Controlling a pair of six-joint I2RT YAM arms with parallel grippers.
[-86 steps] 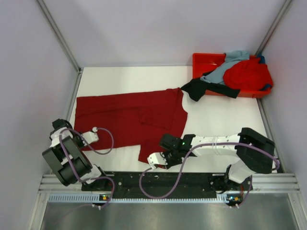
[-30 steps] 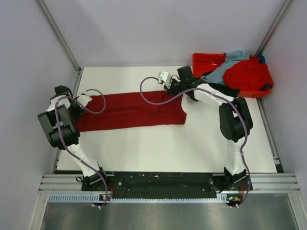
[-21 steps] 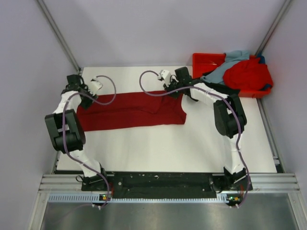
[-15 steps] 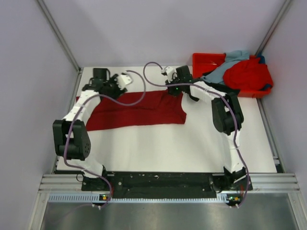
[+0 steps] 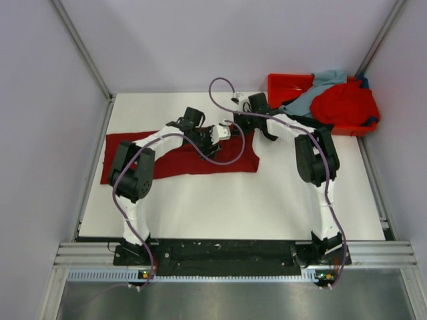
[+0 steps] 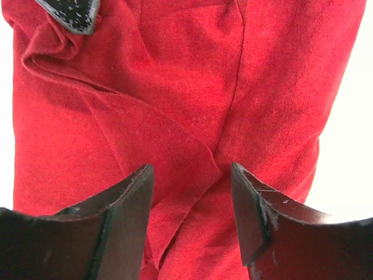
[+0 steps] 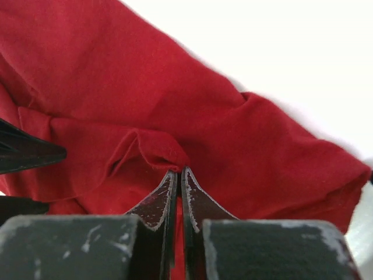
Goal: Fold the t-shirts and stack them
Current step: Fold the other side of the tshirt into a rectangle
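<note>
While dark crimson cloth t-shirt (image 5: pixel 173 163) lies on white table (image 5: pixel 267 200) as long band, only first fold looks done. Right gripper (image 7: pixel 179 170) clamped on its crease; left gripper (image 6: pixel 191 172) fingers apart above cloth. Bright red shirt (image 5: pixel 343 103), grey-blue shirt (image 5: pixel 317 90), black shirt (image 5: pixel 277 123) unfolded at orange-red plastic tray (image 5: pixel 283 83); no stack.

A white table (image 5: pixel 220 207) sits boxed in by plain pale lilac walls (image 5: pixel 220 40), with an aluminium rail (image 5: pixel 373 253) along its near edge.
</note>
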